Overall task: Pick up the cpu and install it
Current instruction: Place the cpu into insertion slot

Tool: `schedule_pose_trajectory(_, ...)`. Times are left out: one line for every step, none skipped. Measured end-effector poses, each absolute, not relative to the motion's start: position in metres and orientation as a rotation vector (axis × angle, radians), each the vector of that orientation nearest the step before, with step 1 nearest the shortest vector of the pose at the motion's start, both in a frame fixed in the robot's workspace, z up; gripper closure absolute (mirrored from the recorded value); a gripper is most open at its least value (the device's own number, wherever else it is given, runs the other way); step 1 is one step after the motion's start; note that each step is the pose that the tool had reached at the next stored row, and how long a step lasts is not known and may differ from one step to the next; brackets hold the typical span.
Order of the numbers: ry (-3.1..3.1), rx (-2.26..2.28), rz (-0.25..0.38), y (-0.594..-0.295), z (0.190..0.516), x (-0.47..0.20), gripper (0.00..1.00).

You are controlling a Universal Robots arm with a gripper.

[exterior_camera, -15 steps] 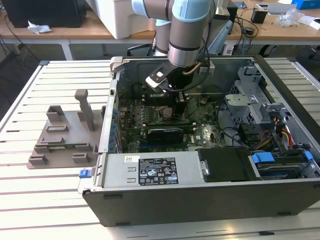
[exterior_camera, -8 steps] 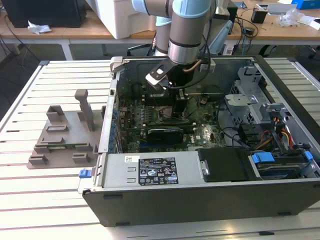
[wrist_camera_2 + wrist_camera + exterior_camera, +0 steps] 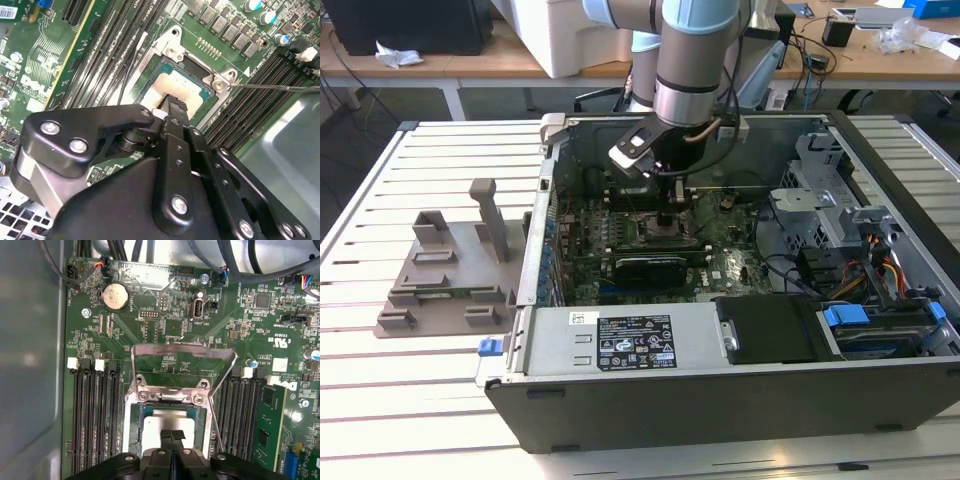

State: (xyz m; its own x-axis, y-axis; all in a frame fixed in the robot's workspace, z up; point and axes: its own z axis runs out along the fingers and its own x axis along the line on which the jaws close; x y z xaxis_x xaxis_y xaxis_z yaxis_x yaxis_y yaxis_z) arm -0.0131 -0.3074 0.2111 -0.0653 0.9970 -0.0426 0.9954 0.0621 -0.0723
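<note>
The cpu (image 3: 155,422), a flat square chip with a silvery-white top, lies in the open socket frame (image 3: 131,405) on the green motherboard; the second wrist view shows the cpu (image 3: 182,85) seated inside the same frame. The socket's metal load plate (image 3: 182,347) stands raised behind it, and the thin lever (image 3: 216,420) is swung out. My gripper (image 3: 171,434) is shut, fingers pressed together, tips at the middle of the chip's top (image 3: 172,100). In the exterior view my gripper (image 3: 668,215) reaches straight down into the open computer case.
Memory slots (image 3: 92,415) flank the socket on both sides. A black card (image 3: 645,265) lies just in front of the socket, with the power supply (image 3: 630,345) along the case's near wall. A grey plastic tray (image 3: 450,270) with upright posts stands outside the case on the exterior view's left.
</note>
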Motion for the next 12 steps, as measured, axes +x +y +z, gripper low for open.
schedule_pose_trajectory(-2.275, -2.134, 0.126, -0.307, 0.21, -0.014, 0.89)
schedule_pose_trajectory(-2.273, -2.131, 0.119, -0.307, 0.209, -0.014, 0.89)
schedule_pose_trajectory(-2.27, -2.128, 0.112, -0.307, 0.208, -0.014, 0.89)
schedule_pose_trajectory(-2.269, -2.127, 0.109, -0.307, 0.207, -0.014, 0.89)
schedule_pose_trajectory(-2.269, -2.127, 0.109, -0.307, 0.206, -0.014, 0.89)
schedule_pose_trajectory(-2.269, -2.127, 0.11, -0.307, 0.206, -0.011, 0.89)
schedule_pose_trajectory(-2.268, -2.127, 0.11, -0.307, 0.206, -0.009, 0.89)
schedule_pose_trajectory(-2.268, -2.127, 0.11, -0.307, 0.206, -0.007, 0.89)
schedule_pose_trajectory(-2.268, -2.126, 0.11, -0.307, 0.205, -0.006, 0.89)
schedule_pose_trajectory(-2.268, -2.126, 0.109, -0.307, 0.207, -0.005, 0.89)
schedule_pose_trajectory(-2.268, -2.127, 0.11, -0.307, 0.214, -0.005, 0.89)
schedule_pose_trajectory(-2.269, -2.127, 0.11, -0.307, 0.217, -0.005, 0.89)
